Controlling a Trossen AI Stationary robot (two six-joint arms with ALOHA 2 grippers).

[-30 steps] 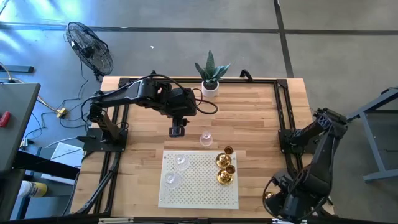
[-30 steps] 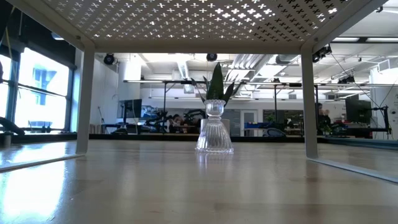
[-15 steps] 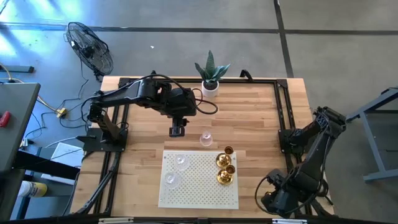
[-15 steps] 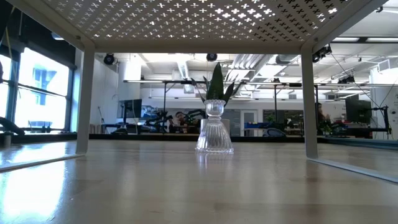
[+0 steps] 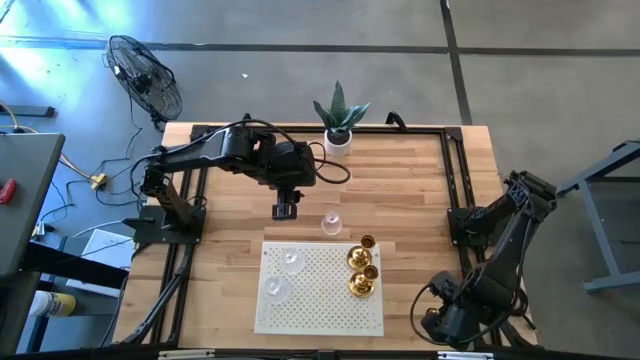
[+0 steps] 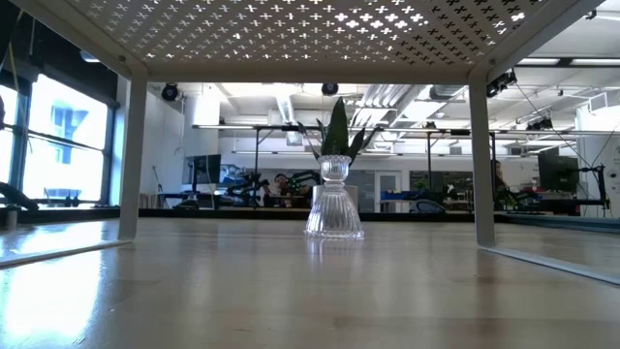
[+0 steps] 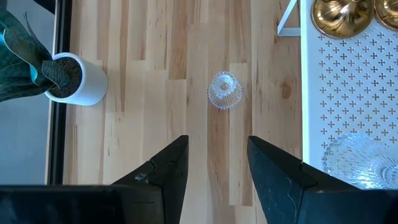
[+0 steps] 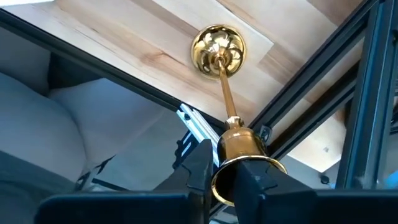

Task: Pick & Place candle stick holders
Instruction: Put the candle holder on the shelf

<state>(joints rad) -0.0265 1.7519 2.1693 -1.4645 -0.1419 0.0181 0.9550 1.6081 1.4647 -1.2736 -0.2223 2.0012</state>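
A gold candle stick holder point(image 8: 219, 68) with a round base and thin stem stands at the table's near right corner, and my right gripper point(image 8: 227, 177) is shut on its upper end. My left gripper point(image 5: 285, 210) hangs open above mid-table, just left of a clear glass holder point(image 5: 331, 222) that stands on its wide base on the wood point(image 6: 334, 199). On the white perforated stand point(image 5: 330, 310), two glass holders point(image 5: 290, 260) sit at the left and two gold holders point(image 5: 361, 270) at the right. My right gripper pinches the gold holder's cup point(image 8: 239, 144), at the top of the stem, between its two fingers point(image 8: 202, 165). The fingers come from above, pointing down along the stem. The holder stands about upright, its round base point(image 8: 217, 45) on the wood beside the table's edge.
A white pot with a green plant point(image 5: 339, 135) stands at the far edge. A black frame rail point(image 8: 292, 118) runs close by the held holder, and the table's edge drops off just beyond it. The stand's legs point(image 6: 133, 155) rest on the wood on the near side of the glass holder.
My right gripper has gone a little toward the table's left edge and down at the near right corner. My left arm and the holders on the stand have kept still.
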